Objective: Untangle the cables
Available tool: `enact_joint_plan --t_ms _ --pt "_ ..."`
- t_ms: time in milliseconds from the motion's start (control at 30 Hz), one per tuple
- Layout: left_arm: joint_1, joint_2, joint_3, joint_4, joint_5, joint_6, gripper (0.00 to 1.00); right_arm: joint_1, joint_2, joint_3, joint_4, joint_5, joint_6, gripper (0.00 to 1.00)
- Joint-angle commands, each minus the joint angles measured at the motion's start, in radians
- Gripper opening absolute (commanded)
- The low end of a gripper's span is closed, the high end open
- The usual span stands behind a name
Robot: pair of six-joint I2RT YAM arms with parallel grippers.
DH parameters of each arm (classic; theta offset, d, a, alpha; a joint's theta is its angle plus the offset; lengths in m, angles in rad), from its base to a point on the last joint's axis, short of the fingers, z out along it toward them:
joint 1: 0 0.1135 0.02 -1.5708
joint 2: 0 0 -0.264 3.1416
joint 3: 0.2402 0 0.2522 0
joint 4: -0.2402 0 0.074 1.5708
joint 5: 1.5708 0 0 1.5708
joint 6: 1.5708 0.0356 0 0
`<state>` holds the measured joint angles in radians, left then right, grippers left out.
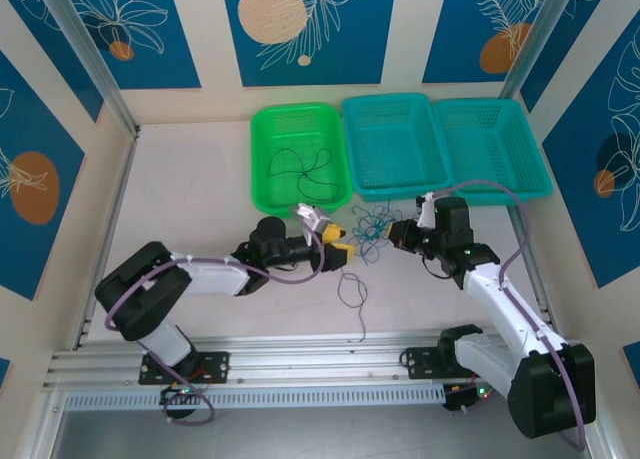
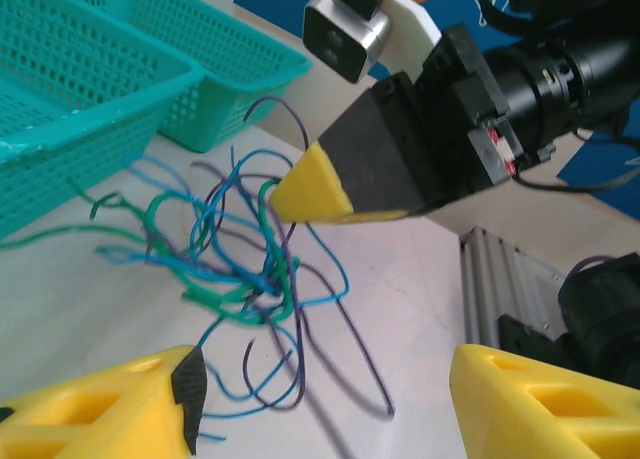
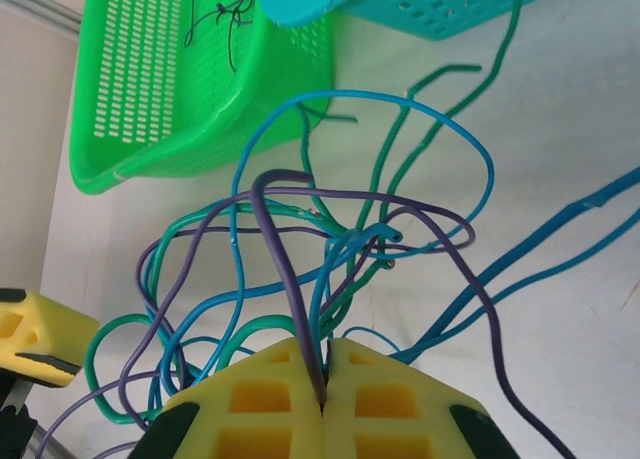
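Pinching one purple strand (image 3: 290, 279) tight, the right fingers (image 3: 390, 399) should draw away slowly while the left fingers (image 2: 110, 399), spread wide and empty, close on the cables (image 1: 370, 224) knotted between them.

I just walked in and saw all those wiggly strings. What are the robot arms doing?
They are untangling a knot of cables above the table. The right gripper is shut on a purple strand of it. The left gripper is open beside the knot, holding nothing. One black cable already lies in the green basket, and another dark cable lies loose on the table.
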<state>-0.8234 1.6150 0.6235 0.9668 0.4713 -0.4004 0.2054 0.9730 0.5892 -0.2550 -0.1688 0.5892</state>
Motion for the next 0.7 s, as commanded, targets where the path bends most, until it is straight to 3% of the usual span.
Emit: enact_joint_plan --t_ms 0,100,200,300,467,567,667 --pt "-0.006 0.04 0.055 0.049 -0.009 -0.105 0.65 0.023 0.01 0.024 -0.001 0.0 -0.035 0.0" --pt "-0.007 0.075 0.096 0.003 -0.001 -0.113 0.53 0.036 0.013 0.031 -0.007 0.005 -0.042 0.0" --pt "-0.006 0.081 0.1 -0.094 -0.106 -0.119 0.38 0.038 0.011 0.039 -0.021 0.034 -0.039 0.0" --pt "-0.005 0.074 0.063 -0.065 -0.12 -0.135 0.28 0.036 0.006 0.04 -0.023 0.051 -0.036 0.0" --pt "-0.006 0.07 0.052 -0.088 -0.009 -0.165 0.3 0.035 0.01 0.041 -0.014 0.063 -0.033 0.0" --pt "-0.008 0.101 0.071 -0.088 0.08 -0.205 0.42 0.036 0.021 0.044 -0.002 0.056 -0.032 0.0" --pt "-0.009 0.124 0.066 -0.088 0.051 -0.229 0.47 0.036 0.032 0.049 -0.002 0.056 -0.031 0.0"
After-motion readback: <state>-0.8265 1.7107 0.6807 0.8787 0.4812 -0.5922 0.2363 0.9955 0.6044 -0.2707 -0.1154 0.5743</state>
